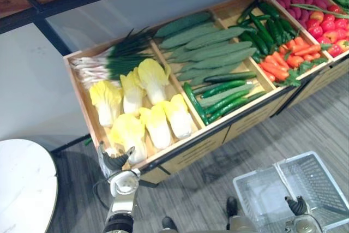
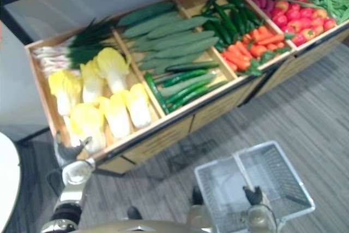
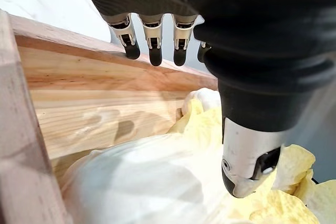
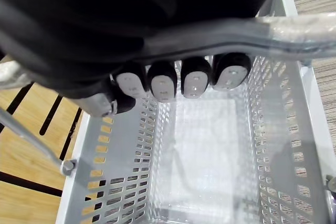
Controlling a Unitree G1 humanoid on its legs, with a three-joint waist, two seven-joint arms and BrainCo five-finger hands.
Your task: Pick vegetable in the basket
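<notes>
yellow cabbage (image 1: pixel 128 135) lies in wood crate (image 1: pixel 82 102), not yet picked. left hand (image 1: pixel 115 162) hovers just over it, fingers (image 3: pixel 152 40) spread, holding nothing. right hand (image 4: pixel 163 80) curled round handle (image 4: pixel 294 27) of basket (image 4: pixel 105 182), empty inside. grab & drop-in left to do.

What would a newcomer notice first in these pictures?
Most likely the pale yellow cabbages in the leftmost compartment of the wooden display, bright beside the long green cucumbers and orange carrots further right. Next, the left hand, open over the nearest cabbage, and the right hand, curled round the handle of an empty white basket.
</notes>
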